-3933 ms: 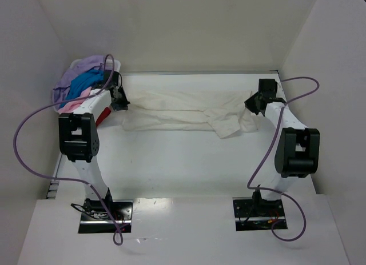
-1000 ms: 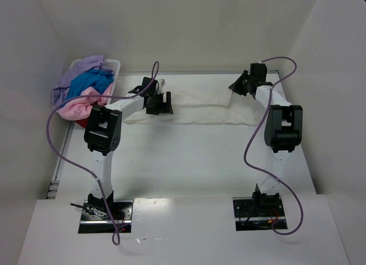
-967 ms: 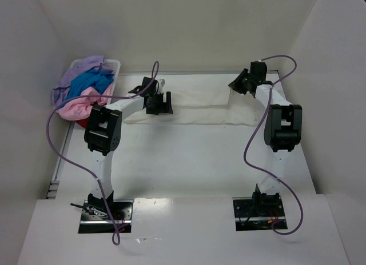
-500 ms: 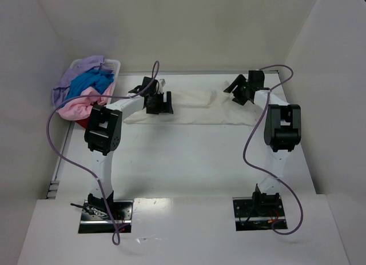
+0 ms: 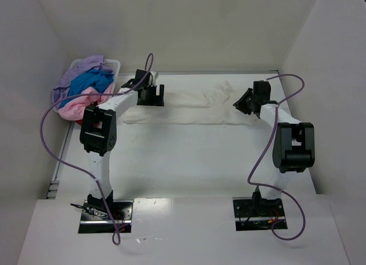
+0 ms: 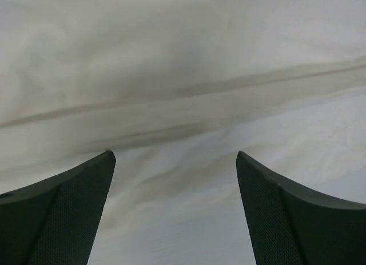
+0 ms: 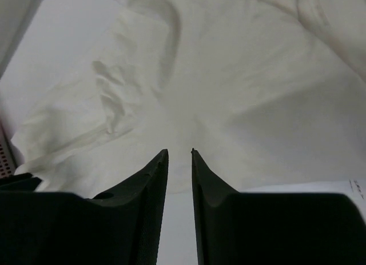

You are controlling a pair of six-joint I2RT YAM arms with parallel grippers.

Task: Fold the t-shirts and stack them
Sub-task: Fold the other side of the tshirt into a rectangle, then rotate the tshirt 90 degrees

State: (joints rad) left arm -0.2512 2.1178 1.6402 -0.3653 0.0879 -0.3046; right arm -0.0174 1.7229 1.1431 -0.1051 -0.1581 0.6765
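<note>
A cream-white t-shirt point(image 5: 189, 108) lies as a long, flat strip across the back of the table. My left gripper point(image 5: 151, 95) hovers over its left end, open wide; in the left wrist view only cloth point(image 6: 183, 76) shows between the fingertips point(image 6: 174, 156). At the shirt's right end my right gripper point(image 5: 241, 102) points down at the rumpled cloth point(image 7: 229, 93). Its jaws point(image 7: 179, 151) stand a narrow gap apart with nothing between them. Lilac point(image 5: 80, 71), bright blue point(image 5: 91, 81) and pale pink point(image 5: 77, 104) t-shirts are heaped at the back left.
A white plastic basket point(image 5: 114, 63) holds the coloured heap in the back left corner. White walls close in the back and both sides. Purple cables loop from both arms. Bare table lies in front of the shirt.
The right gripper let go of the shirt's right corner, came forward and down, and its jaws narrowed. The left gripper moved back and left along the shirt, staying open.
</note>
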